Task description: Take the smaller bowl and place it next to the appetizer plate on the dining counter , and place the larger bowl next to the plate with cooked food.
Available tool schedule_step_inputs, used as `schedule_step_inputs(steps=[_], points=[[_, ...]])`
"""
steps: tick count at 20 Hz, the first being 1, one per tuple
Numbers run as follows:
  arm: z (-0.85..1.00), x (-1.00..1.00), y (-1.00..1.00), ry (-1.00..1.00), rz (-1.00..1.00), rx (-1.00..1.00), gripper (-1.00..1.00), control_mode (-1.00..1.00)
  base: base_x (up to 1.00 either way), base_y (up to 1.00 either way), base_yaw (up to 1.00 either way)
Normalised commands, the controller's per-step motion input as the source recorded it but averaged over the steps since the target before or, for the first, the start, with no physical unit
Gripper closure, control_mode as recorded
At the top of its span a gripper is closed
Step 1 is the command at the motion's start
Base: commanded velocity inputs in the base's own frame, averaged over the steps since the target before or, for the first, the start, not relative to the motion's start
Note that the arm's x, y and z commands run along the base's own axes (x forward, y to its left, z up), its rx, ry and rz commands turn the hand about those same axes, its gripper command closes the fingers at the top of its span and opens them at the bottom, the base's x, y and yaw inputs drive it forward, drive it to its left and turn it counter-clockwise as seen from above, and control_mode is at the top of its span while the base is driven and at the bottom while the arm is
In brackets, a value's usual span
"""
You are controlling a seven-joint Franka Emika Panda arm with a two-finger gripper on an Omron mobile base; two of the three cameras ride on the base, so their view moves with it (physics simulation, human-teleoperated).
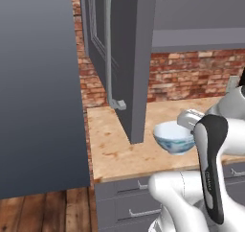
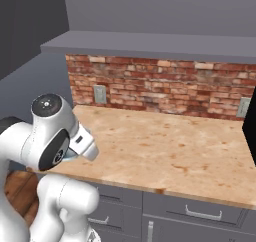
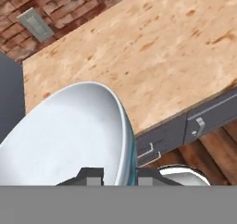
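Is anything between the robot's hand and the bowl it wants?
No. The gripper is already shut on the bowl's rim, holding it above the wooden counter. An open cabinet door hangs just beside the bowl. The dining counter isn't visible.

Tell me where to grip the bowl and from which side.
Grip the bowl by its rim, one finger inside and one outside, coming from above on the robot's side. The wall is thin and the mouth wide and open upward. The gripper is already shut on the rim this way in the hand view.
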Motion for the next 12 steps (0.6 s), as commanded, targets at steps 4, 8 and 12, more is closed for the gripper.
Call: schedule_step_inputs(steps=[4,8,12], points=[[-0.02,-0.07,0.07,0.00,0.06,-0.04,1.00,1.00,-0.37,0.10,0.19],[0.00,0.00,0.00,0.00,0.00,0.00,1.00,1.00,-0.75,0.00,0.32],[0.00,0.00,0.00,0.00,0.00,0.00,1.00,1.00,-0.83,-0.08,0.33]])
